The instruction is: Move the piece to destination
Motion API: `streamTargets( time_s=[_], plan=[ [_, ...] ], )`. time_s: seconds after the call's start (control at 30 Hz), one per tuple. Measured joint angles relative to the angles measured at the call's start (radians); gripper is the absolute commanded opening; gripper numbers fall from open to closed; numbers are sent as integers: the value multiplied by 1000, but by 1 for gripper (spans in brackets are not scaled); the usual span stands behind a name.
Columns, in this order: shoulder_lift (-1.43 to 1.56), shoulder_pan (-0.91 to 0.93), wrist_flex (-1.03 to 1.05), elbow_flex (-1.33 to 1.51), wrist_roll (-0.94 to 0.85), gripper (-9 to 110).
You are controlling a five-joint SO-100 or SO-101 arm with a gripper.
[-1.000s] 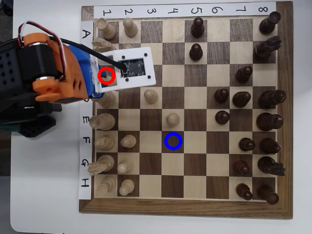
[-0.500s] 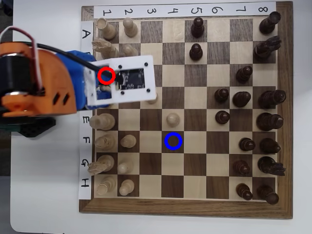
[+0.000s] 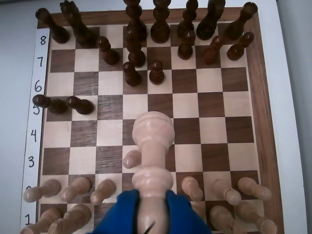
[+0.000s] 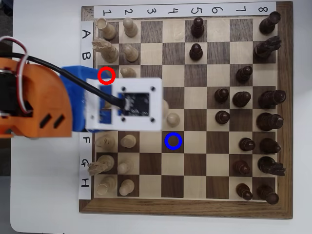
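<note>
Between the blue fingers (image 3: 181, 217) the piece (image 3: 152, 146) sits clamped near its top, gripper (image 3: 152, 214) closed on it, held over mid-board in the wrist view. Overhead, the arm's white plate hides it; destination (image 4: 173, 141) lies just diagonal, empty. Risk, as I judge it: a neighbouring pale pawn (image 4: 172, 117) gets clipped, or the piece tilts on release.
</note>
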Motion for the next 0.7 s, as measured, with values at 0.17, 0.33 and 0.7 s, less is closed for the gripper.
streamTargets(
  time_s=[0.17,0.33,0.7],
  plan=[
    [-114,44,-17,-92,-21,1],
    [-213,89,-63,-135,-46,2],
    [-376,163,-166,-160,-91,2]
  ],
)
